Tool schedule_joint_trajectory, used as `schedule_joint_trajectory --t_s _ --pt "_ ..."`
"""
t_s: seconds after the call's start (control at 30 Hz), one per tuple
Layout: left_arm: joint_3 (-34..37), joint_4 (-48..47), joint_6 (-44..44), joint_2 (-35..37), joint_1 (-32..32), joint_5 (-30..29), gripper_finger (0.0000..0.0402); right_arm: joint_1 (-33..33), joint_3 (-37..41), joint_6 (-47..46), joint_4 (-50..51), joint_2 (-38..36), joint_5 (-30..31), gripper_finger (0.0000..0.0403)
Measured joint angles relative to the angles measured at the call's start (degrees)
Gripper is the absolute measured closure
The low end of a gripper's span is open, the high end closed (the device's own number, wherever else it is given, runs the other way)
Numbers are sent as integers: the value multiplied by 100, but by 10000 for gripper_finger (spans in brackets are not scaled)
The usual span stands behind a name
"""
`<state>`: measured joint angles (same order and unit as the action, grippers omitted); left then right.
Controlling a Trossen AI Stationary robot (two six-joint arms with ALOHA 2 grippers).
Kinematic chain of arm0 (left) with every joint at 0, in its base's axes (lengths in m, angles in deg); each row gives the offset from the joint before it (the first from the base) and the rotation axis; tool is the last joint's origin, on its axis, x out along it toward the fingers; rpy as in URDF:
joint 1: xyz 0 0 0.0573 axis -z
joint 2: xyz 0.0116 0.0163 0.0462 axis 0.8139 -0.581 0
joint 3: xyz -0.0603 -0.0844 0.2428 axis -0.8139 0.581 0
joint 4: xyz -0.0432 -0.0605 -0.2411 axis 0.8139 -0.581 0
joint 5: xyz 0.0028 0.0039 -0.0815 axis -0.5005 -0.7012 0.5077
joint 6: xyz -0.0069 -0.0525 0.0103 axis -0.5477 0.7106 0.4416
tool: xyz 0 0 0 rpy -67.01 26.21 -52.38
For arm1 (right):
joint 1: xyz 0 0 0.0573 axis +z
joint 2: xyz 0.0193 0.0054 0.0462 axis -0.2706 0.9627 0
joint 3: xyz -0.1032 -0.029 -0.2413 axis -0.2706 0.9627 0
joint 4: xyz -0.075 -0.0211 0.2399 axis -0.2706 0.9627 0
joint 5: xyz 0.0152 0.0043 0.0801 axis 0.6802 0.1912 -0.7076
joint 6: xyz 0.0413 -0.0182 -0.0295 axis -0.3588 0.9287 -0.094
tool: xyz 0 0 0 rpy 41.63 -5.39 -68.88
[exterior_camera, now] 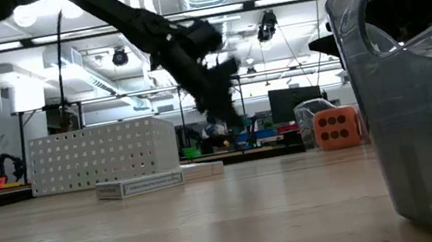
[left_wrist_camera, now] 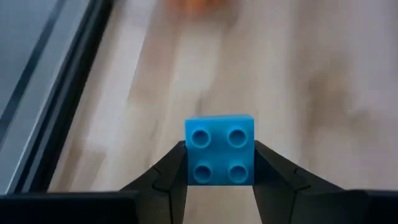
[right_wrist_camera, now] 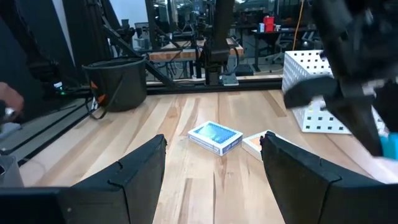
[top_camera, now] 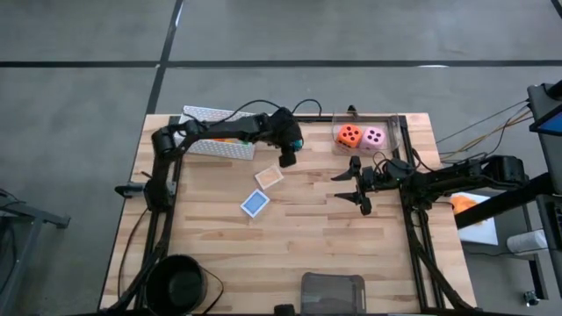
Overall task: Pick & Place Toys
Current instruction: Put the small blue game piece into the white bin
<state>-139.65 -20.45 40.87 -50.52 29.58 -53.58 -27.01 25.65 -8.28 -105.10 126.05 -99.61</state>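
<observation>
A: What did we find in the left gripper?

B: We saw it clamped on the teal brick, studs facing the wrist camera, one finger pressed against each side. From above, that gripper hung over the table a little toward 12 o'clock of centre, just beside the basket's near corner. In the low view it was clear of the wood.

A: And the right gripper?

B: We found it spread wide and holding nothing, over the table at about 3 o'clock of centre. Through its wrist camera the two fingers stood well apart, with both cards on the table beyond them.

A: Where were the cards?

B: The blue card lay near the centre, and the peach card sat just beside it toward 1 o'clock. We could not tell whether their corners touched.

A: The dice?

B: We saw the orange die and the pink die side by side in the clear bin at roughly 1 o'clock on the table, orange on the left

A: Anything in the basket?

B: We made out a bit of colour inside, under the left arm, but could not tell which bricks
</observation>
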Motion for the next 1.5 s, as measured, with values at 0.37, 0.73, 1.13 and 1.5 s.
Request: schedule_joint_trajectory --t_s 0.37,0.73,1.13,1.5 --pt "2586 3562 1099 1669 244 515 267 8 2 29 61 13 0 145" --pt "4533 3528 1790 4088 149 -1607 267 11 -4 92 -98 213 2 145" --pt "4959 2386 2668 4724 -242 -2755 267 20 -42 -5 -538 636 2 145" --pt "4959 1991 2752 4673 -460 -2834 267 24 -72 -59 -1189 1355 2 145"
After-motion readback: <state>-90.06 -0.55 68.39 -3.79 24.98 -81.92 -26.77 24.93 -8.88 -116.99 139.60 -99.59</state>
